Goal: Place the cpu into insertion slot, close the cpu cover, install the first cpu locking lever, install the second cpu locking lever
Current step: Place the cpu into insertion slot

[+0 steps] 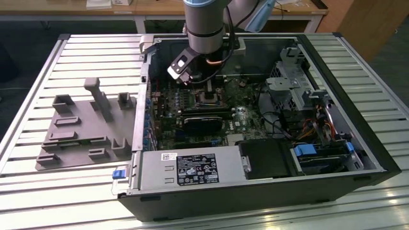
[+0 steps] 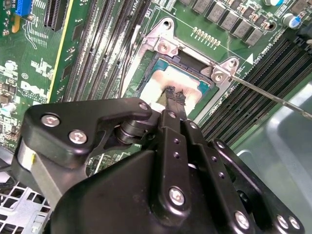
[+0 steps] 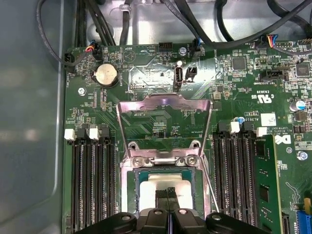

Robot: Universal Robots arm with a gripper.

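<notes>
The cpu, pale and square, lies inside the insertion slot on the green board. My gripper comes straight down on the chip's middle, its two thin fingertips pressed together and touching or just above the metal top. The cpu cover, a silvery windowed frame, is swung open away from the slot and stands over the board. A thin wire locking lever sticks out beside the slot, unlatched. In the exterior view my gripper reaches down into the open computer case.
Long black memory slots flank the socket on both sides. A black card and the power supply lie nearer the case front. Cables and a drive cage crowd the exterior view's right. A grey fixture plate sits outside the case.
</notes>
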